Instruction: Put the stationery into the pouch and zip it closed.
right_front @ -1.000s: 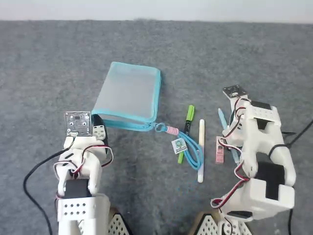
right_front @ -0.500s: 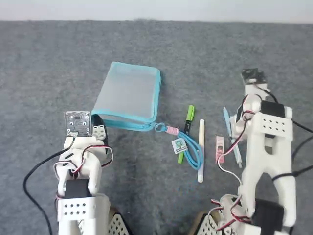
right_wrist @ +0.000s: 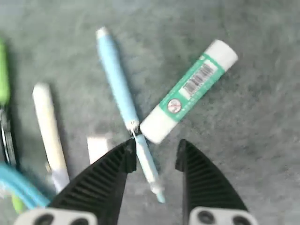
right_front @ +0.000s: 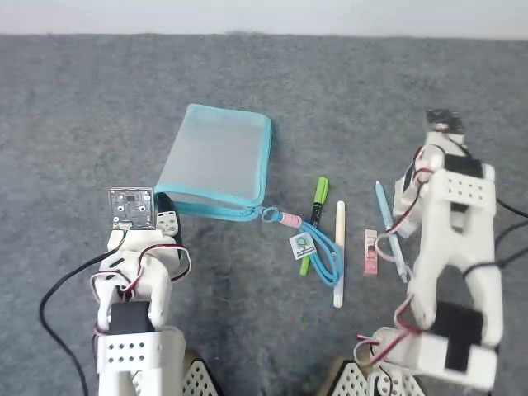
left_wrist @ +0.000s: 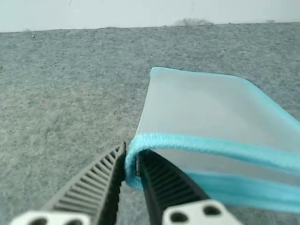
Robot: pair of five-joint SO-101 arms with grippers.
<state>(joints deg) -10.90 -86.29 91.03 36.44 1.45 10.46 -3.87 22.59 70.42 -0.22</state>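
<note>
Early stage: left claw (left_wrist: pixel 131 154) pinched on pouch (right_front: pixel 219 157) rim; right claw (right_wrist: pixel 156 145) gapes over blue pen (right_wrist: pixel 117 84), holding nothing. Nothing pouched, not zipped.

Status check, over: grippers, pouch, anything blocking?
Left gripper shut on pouch edge. Right gripper open over blue pen. Glue stick end against pen, may crowd pick.

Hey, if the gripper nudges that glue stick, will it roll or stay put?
The glue stick is a smooth round cylinder lying flat on the carpet, so a nudge will probably roll it sideways. It looks rigid, unlikely to bend. Its end seems to touch the blue pen, which may shift too.
</note>
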